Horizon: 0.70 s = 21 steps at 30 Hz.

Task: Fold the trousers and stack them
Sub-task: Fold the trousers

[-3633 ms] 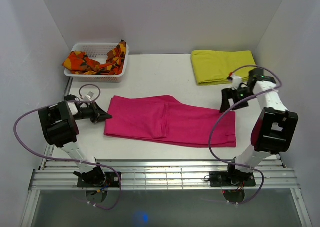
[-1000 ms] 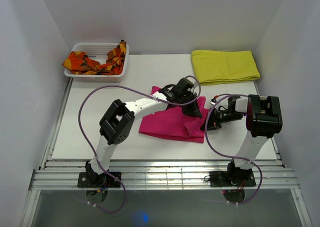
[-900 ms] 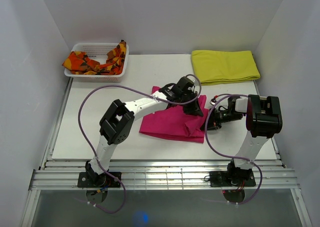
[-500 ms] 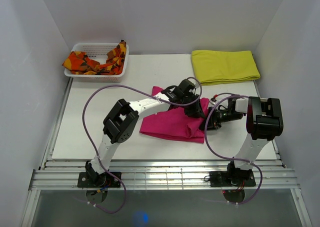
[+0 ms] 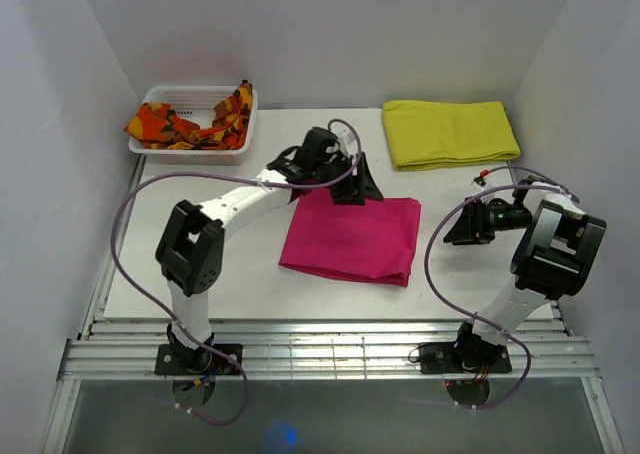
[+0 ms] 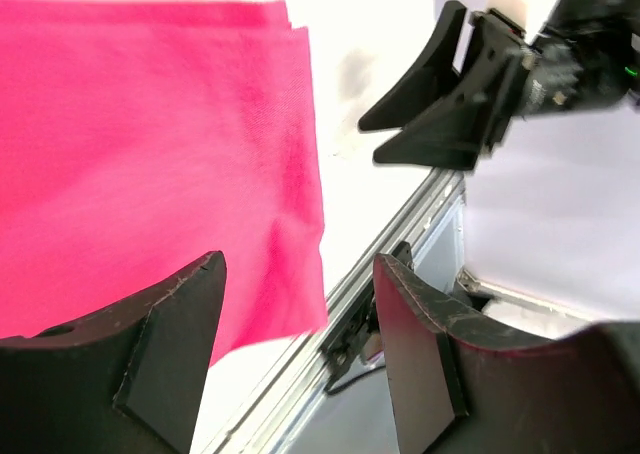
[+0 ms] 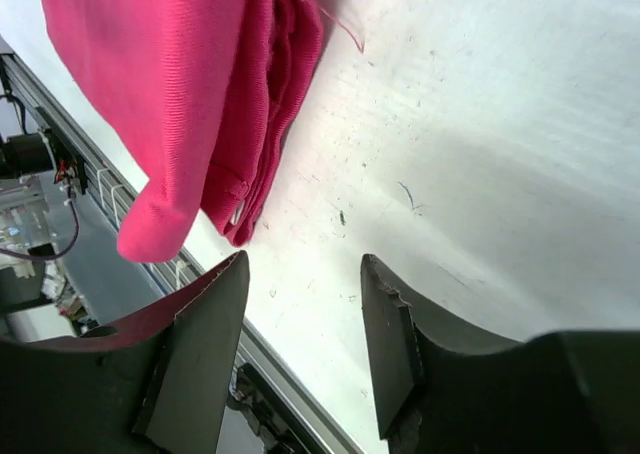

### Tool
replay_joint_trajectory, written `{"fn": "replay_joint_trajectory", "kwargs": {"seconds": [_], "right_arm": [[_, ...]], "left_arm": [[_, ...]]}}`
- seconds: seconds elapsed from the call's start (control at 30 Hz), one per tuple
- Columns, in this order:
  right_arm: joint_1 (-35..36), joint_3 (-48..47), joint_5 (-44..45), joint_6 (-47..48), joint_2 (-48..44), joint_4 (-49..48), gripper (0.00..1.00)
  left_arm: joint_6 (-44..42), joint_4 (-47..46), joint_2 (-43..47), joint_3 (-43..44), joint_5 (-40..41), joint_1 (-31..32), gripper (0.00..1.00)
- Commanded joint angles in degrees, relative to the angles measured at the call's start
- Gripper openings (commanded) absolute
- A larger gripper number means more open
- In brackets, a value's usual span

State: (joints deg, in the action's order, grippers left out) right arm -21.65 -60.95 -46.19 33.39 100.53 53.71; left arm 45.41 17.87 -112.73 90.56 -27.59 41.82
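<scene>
Top external: folded magenta-pink fabric trousers [image 5: 350, 236] are flanked by left gripper [image 5: 358, 187] and right gripper [image 5: 460, 229]. Both sets of fingers are parted and nothing is held. White table [image 5: 245, 256] is seen around every edge, and a folded yellow cloth [image 5: 450, 132] is placed behind.

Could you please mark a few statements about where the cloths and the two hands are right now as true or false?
1. The trousers lie folded on the table, gripped by neither hand. True.
2. The yellow cloth sits in the basket. False: it lies on the table at the far right; the basket holds the orange-and-red patterned cloth.
3. The right hand is shut on the trousers. False: it is open and empty, just off their right edge and not touching them.
4. The left hand is open and empty. True.
</scene>
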Motion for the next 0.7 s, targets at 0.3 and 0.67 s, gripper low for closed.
{"fn": "replay_joint_trajectory", "kwargs": {"seconds": [0.3,0.67], "right_arm": [[22.8,-4.2,-13.5,4.2,-6.1,8.3,0.58],[28.8,6.5,2.1,-1.9,3.9,-4.1,0.53]], "left_arm": [[-22.4,-3.6,21.1,-23.2,-31.1,-20.7,0.96],[-22.2,-6.4,13.4,-32.2,-32.9,-26.3,0.87]]}}
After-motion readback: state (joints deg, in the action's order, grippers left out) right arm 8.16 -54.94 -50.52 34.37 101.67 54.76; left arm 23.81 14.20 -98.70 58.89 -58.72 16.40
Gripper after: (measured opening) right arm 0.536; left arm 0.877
